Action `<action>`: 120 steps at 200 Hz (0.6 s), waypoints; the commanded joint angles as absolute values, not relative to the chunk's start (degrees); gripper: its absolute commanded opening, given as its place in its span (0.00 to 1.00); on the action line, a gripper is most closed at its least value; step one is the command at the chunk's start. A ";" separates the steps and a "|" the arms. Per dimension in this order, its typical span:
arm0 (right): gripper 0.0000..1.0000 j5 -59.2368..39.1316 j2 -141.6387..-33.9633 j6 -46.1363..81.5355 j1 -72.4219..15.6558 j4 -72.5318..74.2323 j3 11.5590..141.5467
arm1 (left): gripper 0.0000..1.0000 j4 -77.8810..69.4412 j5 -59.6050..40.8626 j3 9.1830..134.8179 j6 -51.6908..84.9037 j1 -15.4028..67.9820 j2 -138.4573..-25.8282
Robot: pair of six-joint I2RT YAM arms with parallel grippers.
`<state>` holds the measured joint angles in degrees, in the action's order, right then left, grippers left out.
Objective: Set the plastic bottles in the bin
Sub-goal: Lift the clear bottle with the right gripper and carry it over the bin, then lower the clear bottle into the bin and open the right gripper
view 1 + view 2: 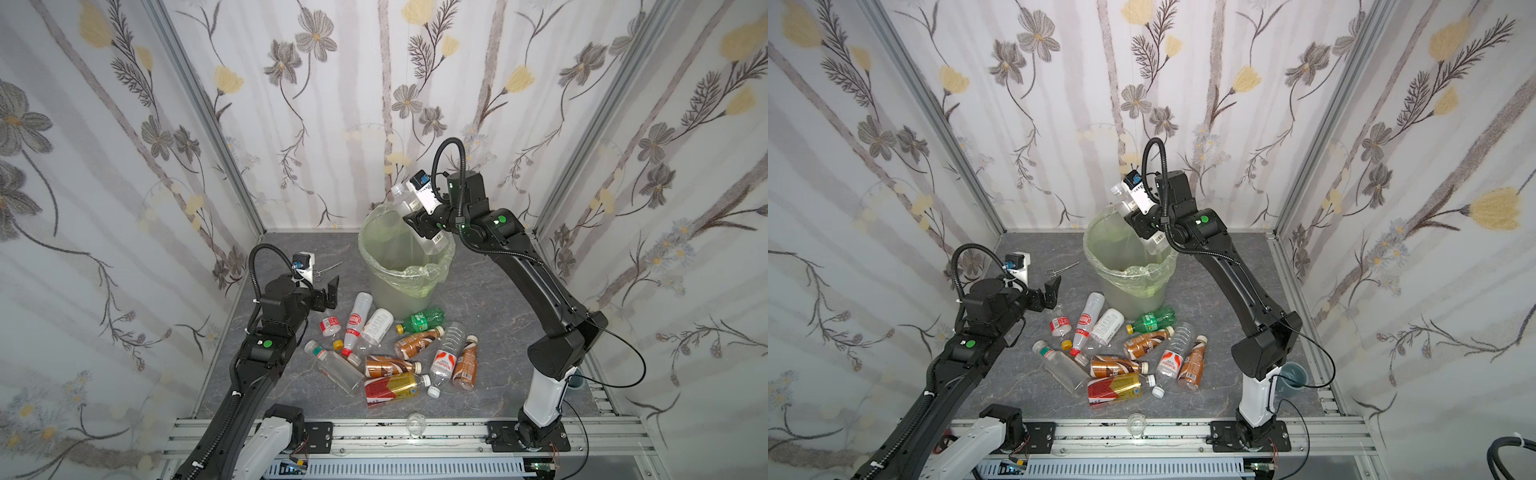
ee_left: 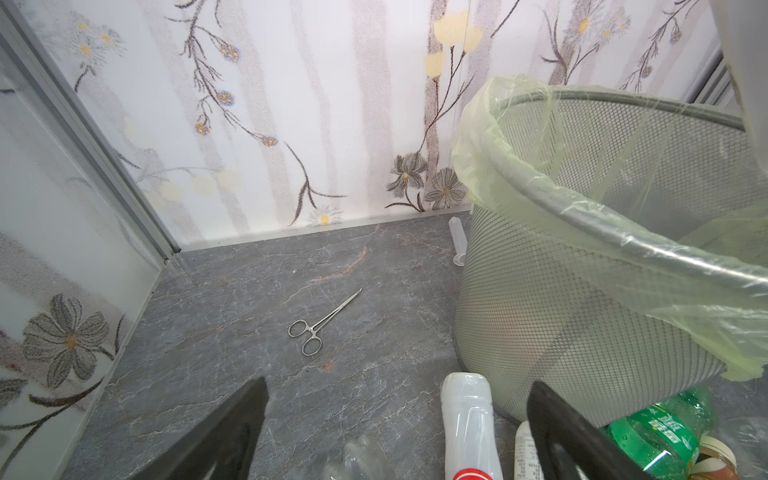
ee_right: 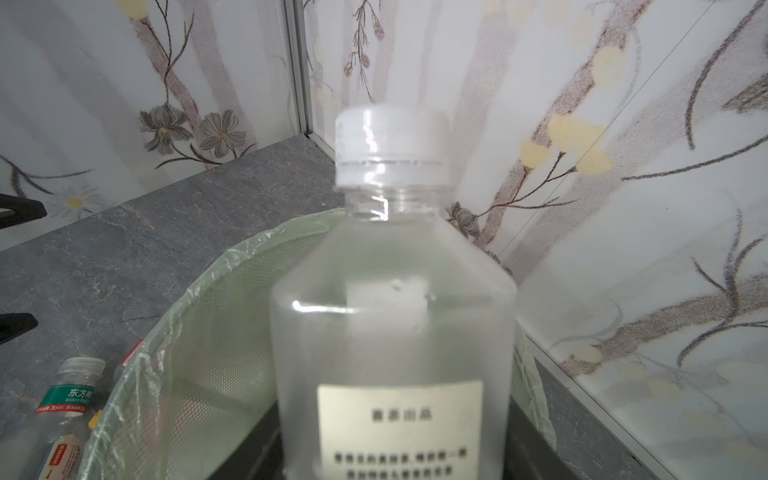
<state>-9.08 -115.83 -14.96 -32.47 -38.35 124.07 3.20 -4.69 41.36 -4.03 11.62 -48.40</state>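
Note:
My right gripper (image 1: pixel 419 222) is shut on a clear bottle (image 1: pixel 405 199) with a white cap, held tilted over the far rim of the bin (image 1: pixel 405 272). In the right wrist view the bottle (image 3: pixel 395 311) fills the middle, black fingers (image 3: pixel 266 440) on each side, the green-lined bin (image 3: pixel 187 311) below. Several bottles lie in front of the bin: a green one (image 1: pixel 422 320), a red-gold one (image 1: pixel 390 388), brown ones (image 1: pixel 390 365), and clear red-labelled ones (image 1: pixel 357 320). My left gripper (image 1: pixel 330 291) is open and empty, left of the bin, above a white bottle (image 2: pixel 467 419).
Metal forceps (image 2: pixel 320 324) lie on the grey floor left of the bin. A clear tube (image 2: pixel 456 241) lies behind the bin. A small glass cup (image 1: pixel 415 424) stands on the front rail. A grey-blue cup (image 1: pixel 1293 376) stands by the right arm's base. Walls close three sides.

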 commanded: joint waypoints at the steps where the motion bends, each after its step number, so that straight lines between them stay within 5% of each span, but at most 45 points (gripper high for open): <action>1: 0.59 -9.73 -116.62 -16.09 -32.94 -39.08 124.48 | 1.00 1.85 -4.31 41.22 -3.74 11.51 -48.21; 120: 0.62 -11.84 -120.19 -15.39 -35.26 -44.12 124.54 | 1.00 1.76 -4.05 41.04 -3.63 11.43 -47.72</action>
<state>-10.55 -119.57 -15.09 -35.14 -44.10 124.18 3.20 -4.51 41.19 -4.03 11.53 -47.90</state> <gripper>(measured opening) 0.613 0.997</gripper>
